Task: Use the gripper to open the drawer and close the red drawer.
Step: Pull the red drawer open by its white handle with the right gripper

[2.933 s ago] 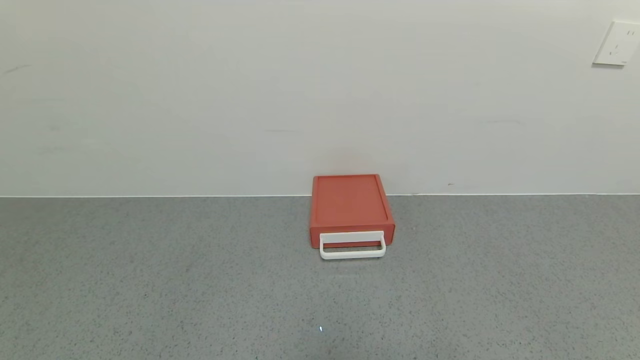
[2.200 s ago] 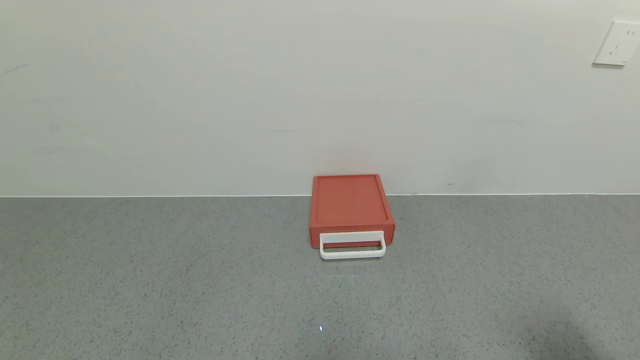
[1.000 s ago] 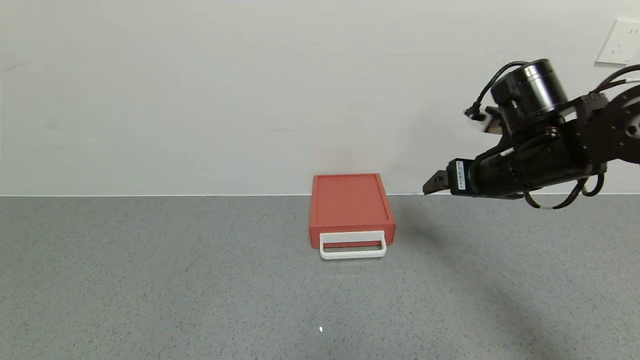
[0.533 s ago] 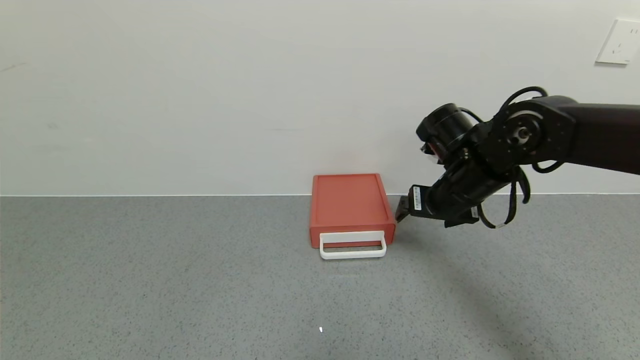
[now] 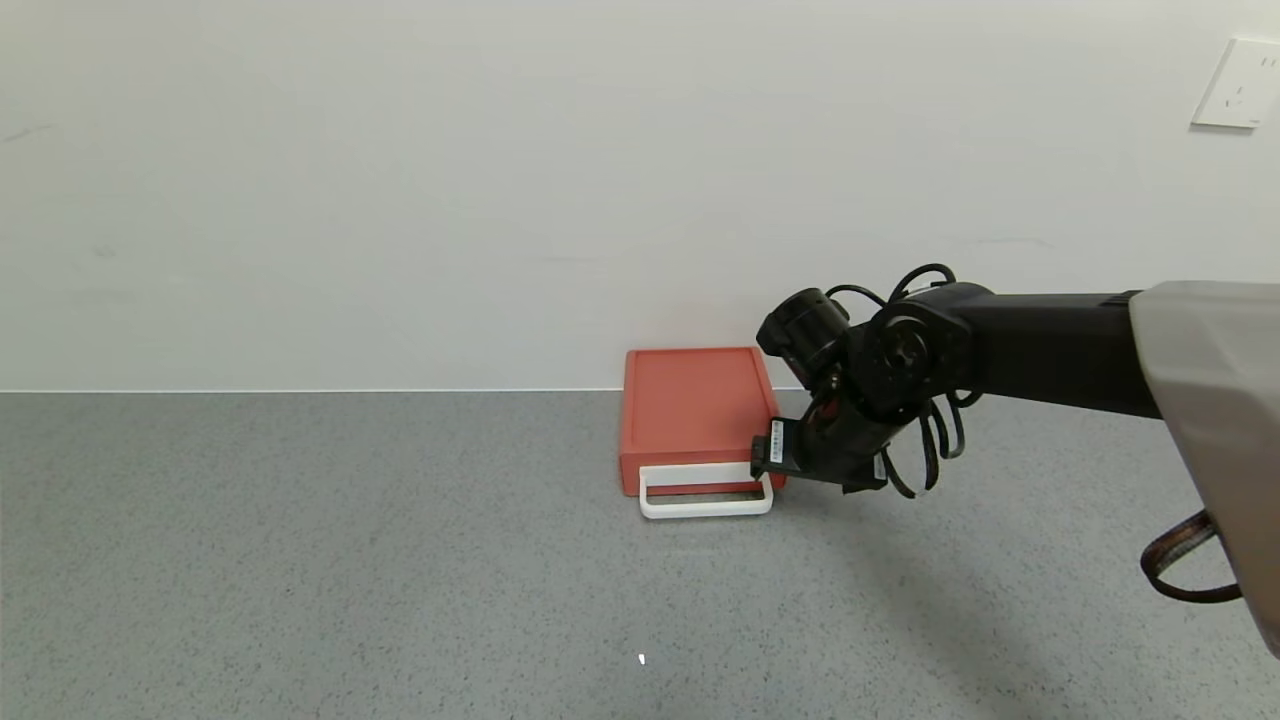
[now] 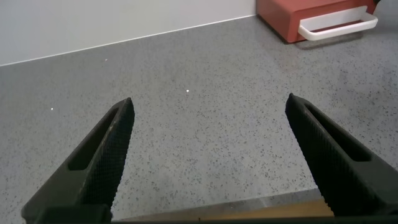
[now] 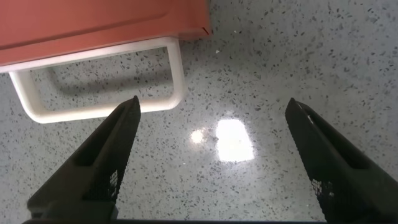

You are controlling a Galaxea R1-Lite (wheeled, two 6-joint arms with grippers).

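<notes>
The orange-red drawer box (image 5: 698, 410) sits on the grey counter against the wall, its tray shut and its white loop handle (image 5: 706, 493) lying in front. My right gripper (image 5: 765, 462) is open, pointing down at the counter just beside the handle's right end and the box's front right corner. In the right wrist view the handle (image 7: 99, 87) and box (image 7: 93, 22) lie beyond the open gripper (image 7: 211, 112), touching neither finger. My left gripper (image 6: 208, 109) is open and empty, well above the counter, with the drawer (image 6: 314, 15) far off.
The grey speckled counter (image 5: 350, 560) stretches wide to the left and front of the box. A white wall runs along the back, with a white socket plate (image 5: 1232, 84) at the upper right.
My right arm has come in from the right and dropped down and leftward, from beside the box's right side to the right end of the handle. The drawer has not moved.
</notes>
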